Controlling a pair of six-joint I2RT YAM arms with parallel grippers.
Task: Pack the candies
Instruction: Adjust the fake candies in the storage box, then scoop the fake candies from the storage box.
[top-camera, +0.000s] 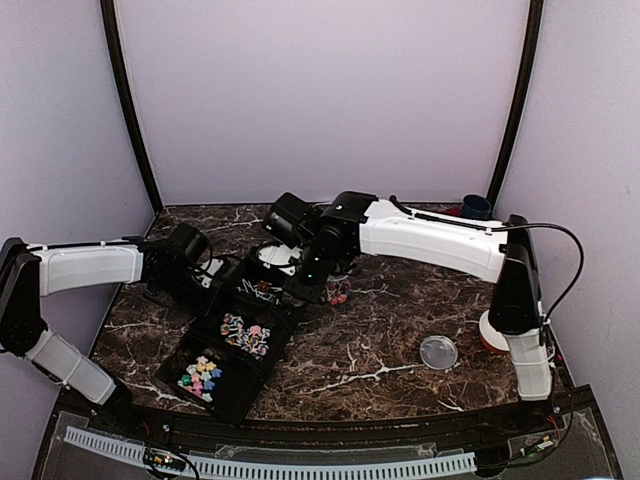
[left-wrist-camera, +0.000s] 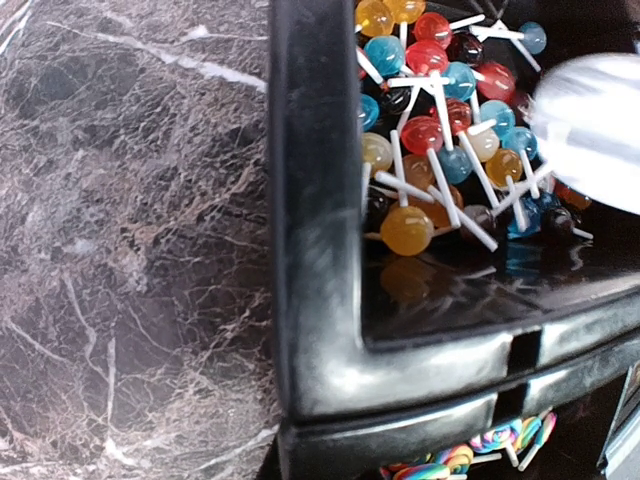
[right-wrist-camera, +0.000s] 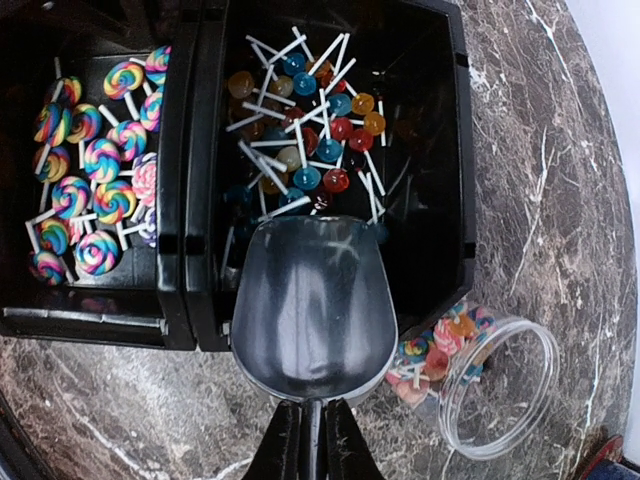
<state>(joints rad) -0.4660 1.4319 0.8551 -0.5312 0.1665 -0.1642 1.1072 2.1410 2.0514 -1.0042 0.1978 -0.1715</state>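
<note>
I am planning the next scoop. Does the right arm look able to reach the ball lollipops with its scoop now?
Probably yes. The right gripper holds the scoop with its mouth over an open compartment of the tray, pointing at the ball lollipops. Nothing seems to lie between them.

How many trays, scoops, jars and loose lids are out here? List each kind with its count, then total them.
tray: 1
scoop: 1
jar: 1
lid: 1
Total: 4
</note>
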